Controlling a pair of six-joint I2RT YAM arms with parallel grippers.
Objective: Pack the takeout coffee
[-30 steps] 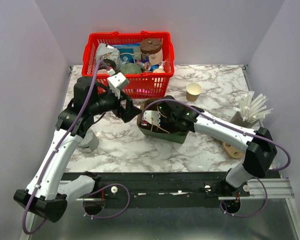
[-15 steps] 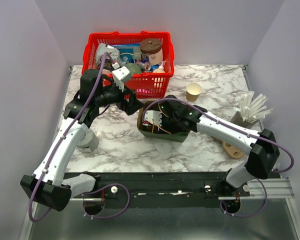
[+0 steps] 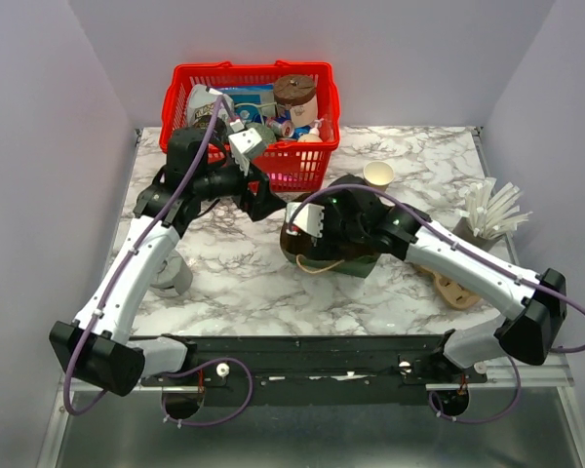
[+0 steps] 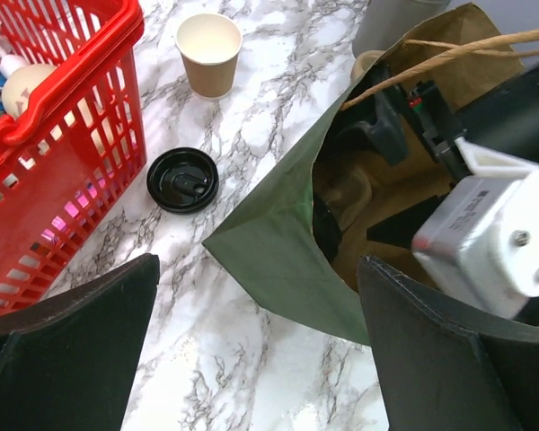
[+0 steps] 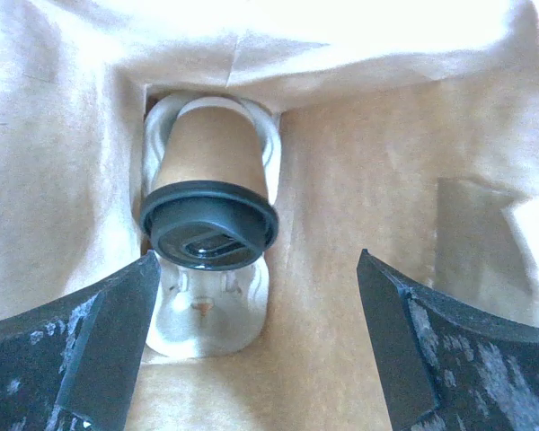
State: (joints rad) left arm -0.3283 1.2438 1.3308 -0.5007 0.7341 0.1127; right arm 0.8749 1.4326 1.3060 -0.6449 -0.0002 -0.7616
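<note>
Your right claw hangs spread wide inside the paper bag, with nothing between its fingers. Straight below it, a black-lidded cup sits in a pale moulded holder on the bag's floor. Your left claw is released too, gaping and empty, poised over the bag's green near edge. Out past it, a loose black lid lies flat on the marble surface, just beside the red basket. And the takeout coffee? Upright and lidded in the holder, inside the bag.
</note>
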